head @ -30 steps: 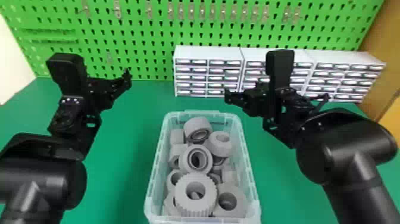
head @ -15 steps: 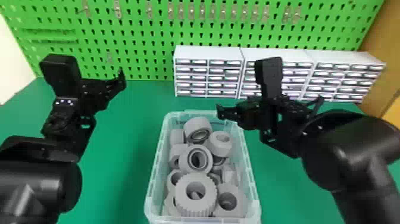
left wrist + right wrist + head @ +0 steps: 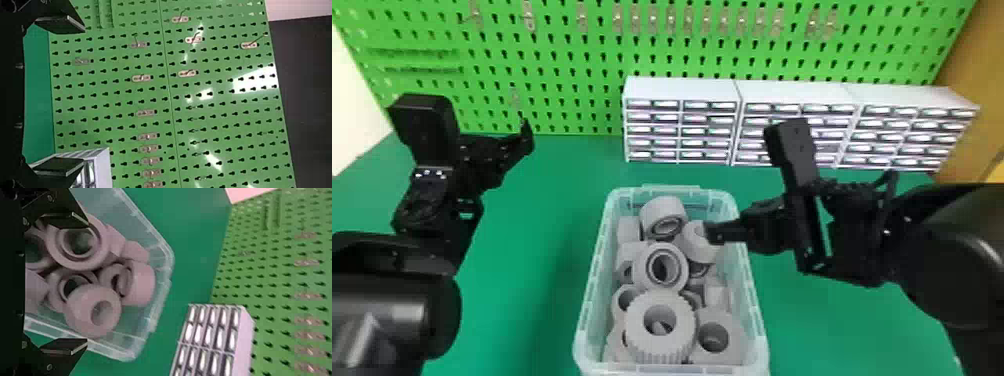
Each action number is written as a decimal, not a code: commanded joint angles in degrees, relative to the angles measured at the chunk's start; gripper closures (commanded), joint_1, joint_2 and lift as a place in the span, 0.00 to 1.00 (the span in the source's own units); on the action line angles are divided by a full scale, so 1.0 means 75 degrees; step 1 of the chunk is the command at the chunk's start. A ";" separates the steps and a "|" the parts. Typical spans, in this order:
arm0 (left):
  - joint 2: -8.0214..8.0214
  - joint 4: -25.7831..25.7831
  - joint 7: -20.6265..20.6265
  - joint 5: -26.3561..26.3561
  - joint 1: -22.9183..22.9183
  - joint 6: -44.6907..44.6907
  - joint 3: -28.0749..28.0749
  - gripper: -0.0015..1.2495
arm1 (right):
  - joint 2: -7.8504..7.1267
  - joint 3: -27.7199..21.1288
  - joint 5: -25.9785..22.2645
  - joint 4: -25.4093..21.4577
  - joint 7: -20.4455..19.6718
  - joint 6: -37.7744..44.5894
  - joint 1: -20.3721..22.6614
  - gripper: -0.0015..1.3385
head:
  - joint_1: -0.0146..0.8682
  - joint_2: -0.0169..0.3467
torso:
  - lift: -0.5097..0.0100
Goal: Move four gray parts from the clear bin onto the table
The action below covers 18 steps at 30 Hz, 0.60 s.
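Observation:
The clear bin (image 3: 752, 310) stands on the green table (image 3: 532, 280), filled with several gray parts such as a ribbed ring (image 3: 632, 325) and a bearing-like ring (image 3: 638, 270). My right gripper (image 3: 719, 232) hangs over the bin's back right, close to a plain gray ring (image 3: 694, 245). In the right wrist view the right gripper (image 3: 84, 282) has its fingers wide apart, with gray parts (image 3: 82, 317) beyond them and nothing held. My left gripper (image 3: 527, 137) is parked left of the bin; in the left wrist view the left gripper (image 3: 80, 96) stands open, facing the pegboard.
White drawer cabinets (image 3: 677, 90) line the back of the table, right of centre. Behind them rises a green pegboard (image 3: 572, 60) with metal hooks. The clear bin's raised walls surround the parts, and a brown panel (image 3: 972, 90) stands at the far right.
My right gripper has moved left and toward the robot, from beyond the bin's back right corner to over the bin. The left arm has shifted slightly to the left.

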 commanded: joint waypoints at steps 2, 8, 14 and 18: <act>0.0000 -0.0005 0.0000 -0.0029 -0.0006 0.0068 0.0034 0.08 | -0.0356 0.0301 -0.0646 0.0025 0.0000 0.0504 -0.0169 0.17 | 0.79 0.12 | 0.89; 0.0000 -0.0017 0.0000 -0.0065 -0.0006 0.0126 0.0046 0.08 | -0.0661 0.0372 -0.1478 0.0318 0.0000 0.0715 -0.0333 0.17 | 0.79 0.12 | 0.89; -0.0035 -0.0017 0.0000 -0.0135 -0.0006 0.0138 0.0069 0.08 | -0.0989 0.0747 -0.2322 0.0693 0.0000 0.0809 -0.0661 0.17 | 0.79 0.12 | 0.89; -0.0070 -0.0017 0.0000 -0.0193 -0.0030 0.0150 0.0093 0.08 | -0.1212 0.1051 -0.2790 0.0939 0.0000 0.0785 -0.0931 0.17 | 0.79 0.12 | 0.89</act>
